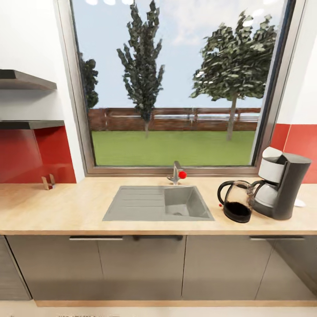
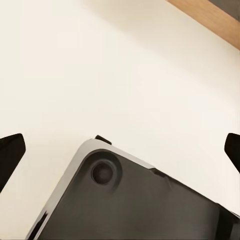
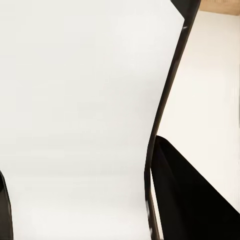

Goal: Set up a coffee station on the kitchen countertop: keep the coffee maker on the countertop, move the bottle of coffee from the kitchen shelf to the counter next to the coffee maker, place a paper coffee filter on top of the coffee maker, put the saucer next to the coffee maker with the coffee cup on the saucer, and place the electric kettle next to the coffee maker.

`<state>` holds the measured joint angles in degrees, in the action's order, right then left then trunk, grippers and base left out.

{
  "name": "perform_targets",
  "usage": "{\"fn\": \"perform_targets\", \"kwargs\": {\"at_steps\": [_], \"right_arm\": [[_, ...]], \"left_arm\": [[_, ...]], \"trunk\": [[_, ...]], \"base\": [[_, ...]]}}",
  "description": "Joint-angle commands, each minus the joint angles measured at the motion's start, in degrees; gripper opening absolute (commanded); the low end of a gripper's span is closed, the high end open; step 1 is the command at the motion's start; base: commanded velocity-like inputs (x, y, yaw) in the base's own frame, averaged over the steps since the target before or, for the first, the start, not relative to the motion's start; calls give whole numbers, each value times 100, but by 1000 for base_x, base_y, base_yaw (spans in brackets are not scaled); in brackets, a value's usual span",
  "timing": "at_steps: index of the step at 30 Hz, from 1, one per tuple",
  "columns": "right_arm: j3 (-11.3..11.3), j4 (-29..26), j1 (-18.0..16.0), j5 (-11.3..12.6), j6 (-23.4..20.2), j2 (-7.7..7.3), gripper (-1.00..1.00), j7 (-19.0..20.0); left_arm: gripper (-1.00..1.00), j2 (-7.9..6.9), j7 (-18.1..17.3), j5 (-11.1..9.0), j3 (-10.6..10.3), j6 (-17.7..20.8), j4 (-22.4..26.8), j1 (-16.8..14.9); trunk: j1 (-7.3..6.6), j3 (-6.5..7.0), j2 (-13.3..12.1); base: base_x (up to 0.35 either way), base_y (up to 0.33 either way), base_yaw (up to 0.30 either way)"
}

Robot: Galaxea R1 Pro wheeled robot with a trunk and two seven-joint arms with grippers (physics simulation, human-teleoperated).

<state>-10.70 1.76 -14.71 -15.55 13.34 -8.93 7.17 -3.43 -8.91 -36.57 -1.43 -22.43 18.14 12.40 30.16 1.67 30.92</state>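
Kettle (image 1: 237, 203) stands beside coffee maker (image 1: 279, 185); left fingers (image 2: 11, 155) spread, right unclear.

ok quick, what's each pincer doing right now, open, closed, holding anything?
Left pincer: open, fingertips wide apart, nothing between them.
Right pincer: cannot be told; one dark fingertip shows at the frame edge.

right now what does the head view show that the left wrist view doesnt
The head view shows the kitchen countertop with its inset sink, the electric kettle standing right beside the coffee maker, two wall shelves and the window onto trees. The left wrist view shows pale floor, the two dark fingertips of the left hand spread wide apart with nothing between them, and a dark part of the robot's own body. Both share the pale floor and a strip of light wood, seen at the cabinet base in the head view.
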Motion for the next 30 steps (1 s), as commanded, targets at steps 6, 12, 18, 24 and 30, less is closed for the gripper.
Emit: {"fn": "perform_targets", "kwargs": {"at_steps": [6, 12, 18, 24, 30], "right_arm": [[-55, 18, -6, -23, 36, -5, -100, 13], [-55, 18, -6, -19, 37, -4, -100, 13], [-55, 18, -6, -18, 37, -3, -100, 12], [-55, 18, -6, -18, 37, -3, -100, 12], [-55, 18, -6, -24, 37, -3, -100, 13]], "left_arm": [[100, -3, -31, -60, -15, -7, 5, 3], [100, -3, -32, -60, -15, -7, 5, 5], [100, -2, -32, -60, -15, -9, 5, 2], [100, -1, -31, -61, -15, -31, 5, 2], [100, 0, -32, -62, -15, -28, 5, 6]], "trunk": [[2, 0, 2], [2, 0, 2], [2, 0, 2], [2, 0, 2], [2, 0, 2]], "base": [[0, -290, 157], [0, -290, 12], [0, -290, 0], [0, -290, 0], [0, -290, 0]]}}
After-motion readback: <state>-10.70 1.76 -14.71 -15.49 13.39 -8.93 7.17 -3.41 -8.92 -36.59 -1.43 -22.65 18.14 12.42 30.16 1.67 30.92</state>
